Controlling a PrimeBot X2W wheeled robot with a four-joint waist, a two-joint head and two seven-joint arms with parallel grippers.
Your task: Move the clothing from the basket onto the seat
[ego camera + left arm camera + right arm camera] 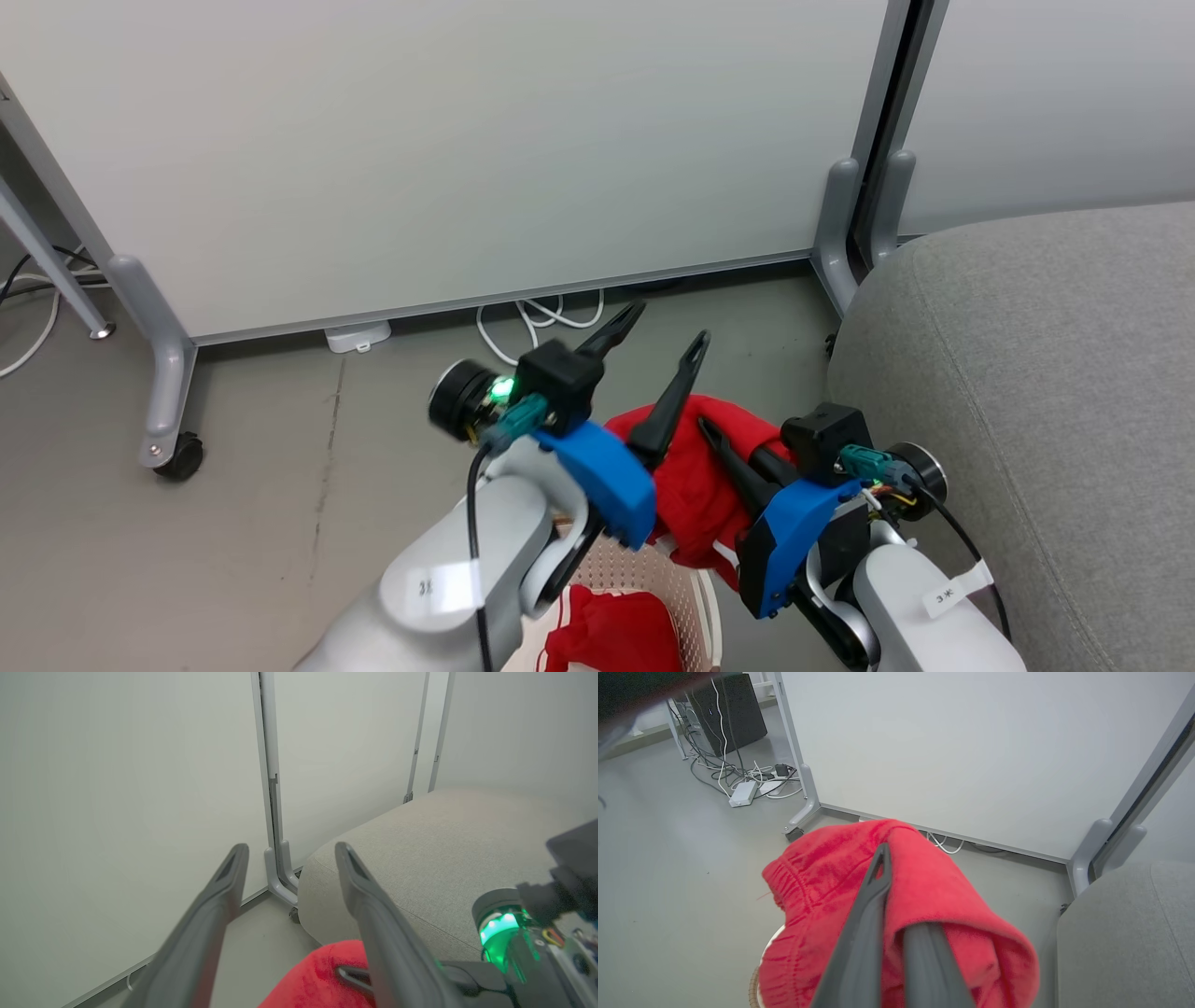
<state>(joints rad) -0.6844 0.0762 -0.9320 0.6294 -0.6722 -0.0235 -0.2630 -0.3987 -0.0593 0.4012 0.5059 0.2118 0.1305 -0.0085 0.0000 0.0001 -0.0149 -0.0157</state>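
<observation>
Red soft fabric garment (924, 891) clamped in right hand (714, 434), hanging over cream perforated plastic basket (686, 583) — just beside grey woven-fabric sofa seat (1027, 373). Left hand (667, 325) spread wide, empty. Second red garment (616, 630) lies in basket.

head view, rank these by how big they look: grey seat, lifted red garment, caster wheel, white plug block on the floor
1. grey seat
2. red garment
3. white plug block and caster wheel: they look about alike, so no ranking between them
</observation>
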